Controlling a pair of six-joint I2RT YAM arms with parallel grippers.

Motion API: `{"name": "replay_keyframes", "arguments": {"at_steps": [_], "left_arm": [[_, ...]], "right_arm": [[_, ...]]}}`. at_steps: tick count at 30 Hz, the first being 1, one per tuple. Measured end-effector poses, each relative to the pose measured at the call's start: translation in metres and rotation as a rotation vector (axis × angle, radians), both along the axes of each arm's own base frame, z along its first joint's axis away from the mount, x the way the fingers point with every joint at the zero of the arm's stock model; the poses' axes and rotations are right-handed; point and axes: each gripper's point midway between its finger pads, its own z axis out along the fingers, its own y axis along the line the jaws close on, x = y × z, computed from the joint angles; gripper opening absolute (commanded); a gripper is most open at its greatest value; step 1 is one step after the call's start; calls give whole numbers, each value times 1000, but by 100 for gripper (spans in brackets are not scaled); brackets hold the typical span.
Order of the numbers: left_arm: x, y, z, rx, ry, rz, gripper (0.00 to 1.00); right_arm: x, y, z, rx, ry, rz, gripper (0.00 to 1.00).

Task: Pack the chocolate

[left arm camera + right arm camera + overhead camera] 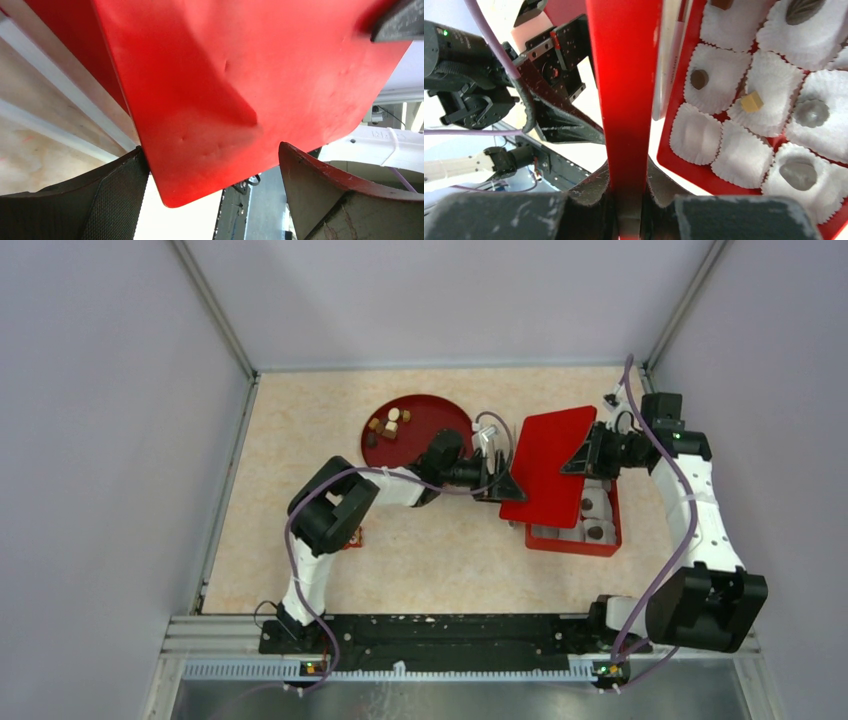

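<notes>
Several chocolate chunks (388, 425), brown, tan and white, lie on a round red plate (440, 412) at the back. More chocolate sits in white paper cups of the red box (575, 540); the right wrist view shows a brown piece (699, 78) and a tan piece (751, 102) there. My right gripper (590, 455) (626, 175) is shut on the edge of the flat red lid (548, 465) (624, 75) and holds it tilted over the box. My left gripper (503, 483) (210, 165) is open at the lid's left edge. The lid's corner (240, 90) lies between its jaws, touching the left finger.
A small red-orange packet (355, 537) lies under the left arm's elbow. Grey walls close the table on three sides. Some paper cups (696, 137) in the box hold nothing. The lid hides most of the box in the top view.
</notes>
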Motion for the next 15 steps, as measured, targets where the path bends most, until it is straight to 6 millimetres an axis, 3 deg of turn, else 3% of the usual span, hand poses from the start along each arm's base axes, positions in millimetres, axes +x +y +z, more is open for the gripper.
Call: {"name": "replay_keyframes", "arguments": {"at_steps": [3,7,15], "left_arm": [[-10,-7,-3,-10,12,-30,98],[-24,-16,9,-60,-2,-75,98],[-24,-15,-9,-51,62,-74,98]], "right_arm": [[1,-6,-5,-37,8,-19,21],[3,-12,-15,-68,24,-34,26],[6,-17,-41,-84,53,-61,27]]}}
